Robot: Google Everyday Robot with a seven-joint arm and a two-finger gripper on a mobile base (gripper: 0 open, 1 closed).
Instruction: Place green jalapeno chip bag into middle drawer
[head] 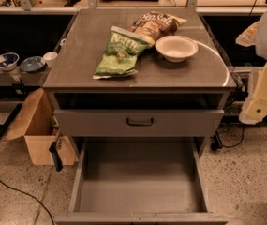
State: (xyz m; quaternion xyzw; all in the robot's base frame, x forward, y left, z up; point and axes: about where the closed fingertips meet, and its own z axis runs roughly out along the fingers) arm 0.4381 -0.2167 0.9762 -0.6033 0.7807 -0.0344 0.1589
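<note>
The green jalapeno chip bag (119, 54) lies flat on the grey countertop (77, 74), left of centre, with its pale top edge toward the back. The middle drawer (140, 191) is pulled open below, a grey tray with nothing in it. Above it is a shut drawer front with a small black handle (140, 122). Pale arm segments (264, 95) show at the right edge, beside the cabinet and level with the countertop. The gripper itself is in view.
A brown-and-tan chip bag (155, 23) lies behind the green one, overlapping its top corner. A white bowl (176, 48) sits to the right of the bags. A cardboard box (39, 130) stands on the floor at the left, with small bowls (5, 60) on a low shelf.
</note>
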